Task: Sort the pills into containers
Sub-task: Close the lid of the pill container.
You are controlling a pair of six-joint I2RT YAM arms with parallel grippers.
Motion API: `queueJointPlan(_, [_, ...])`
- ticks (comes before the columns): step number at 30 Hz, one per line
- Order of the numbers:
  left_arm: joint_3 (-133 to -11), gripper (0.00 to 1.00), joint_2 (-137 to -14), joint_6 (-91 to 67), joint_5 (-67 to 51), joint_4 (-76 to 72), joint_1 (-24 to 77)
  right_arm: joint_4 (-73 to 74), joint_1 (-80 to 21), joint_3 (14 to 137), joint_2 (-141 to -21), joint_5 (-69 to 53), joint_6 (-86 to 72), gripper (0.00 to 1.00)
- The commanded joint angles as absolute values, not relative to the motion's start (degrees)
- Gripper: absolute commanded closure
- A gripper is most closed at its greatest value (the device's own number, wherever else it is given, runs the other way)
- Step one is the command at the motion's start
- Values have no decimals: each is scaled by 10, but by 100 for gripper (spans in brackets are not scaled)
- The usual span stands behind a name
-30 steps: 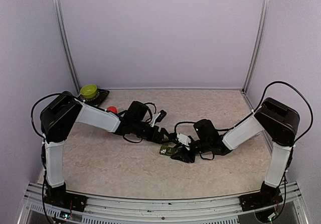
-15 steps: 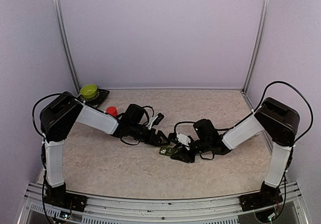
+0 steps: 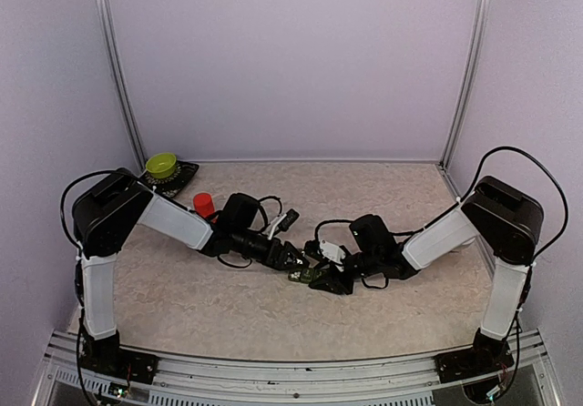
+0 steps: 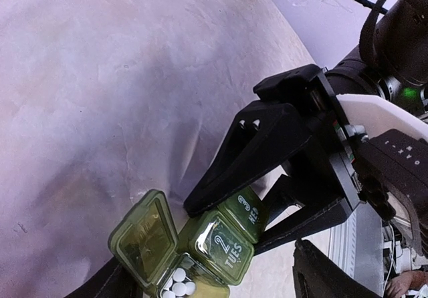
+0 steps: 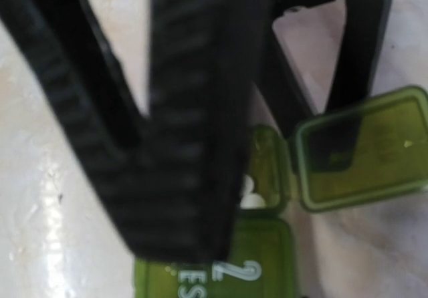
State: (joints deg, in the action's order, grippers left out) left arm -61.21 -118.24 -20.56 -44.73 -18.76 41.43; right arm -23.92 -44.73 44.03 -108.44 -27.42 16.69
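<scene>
Centrally on the bench (image 3: 383,187), the right end effector (image 3: 322,277) clamps the containers (image 4: 224,244) at the end marked 3, probably to steady the strip. The left end effector (image 3: 293,258) hangs spread wide and empty over the open compartment, lower left of its wrist frame. The lid (image 4: 142,241) stands raised, exposing white pills (image 4: 177,286).

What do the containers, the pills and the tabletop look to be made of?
Containers: translucent green plastic, glossy. Light passes through the open lid, and highlights sit on the closed ones.
Pills: white and matte, probably pressed tablets.
Tabletop: pale marbled sheet with a soft sheen, likely laminate or vinyl.
</scene>
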Motion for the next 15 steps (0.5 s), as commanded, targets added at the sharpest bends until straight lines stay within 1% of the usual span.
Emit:
queueJointPlan(1, [-593, 25, -1159, -202, -472, -229, 406, -210, -452, 444, -1095, -283, 166, 72])
queueJointPlan(10, [-544, 25, -1127, -228, -505, -319, 402, -207, -452, 446, -1098, -281, 163, 72])
queueJointPlan(15, [-538, 26, -1126, -234, -518, -336, 402, -207, -452, 445, -1096, -283, 163, 72])
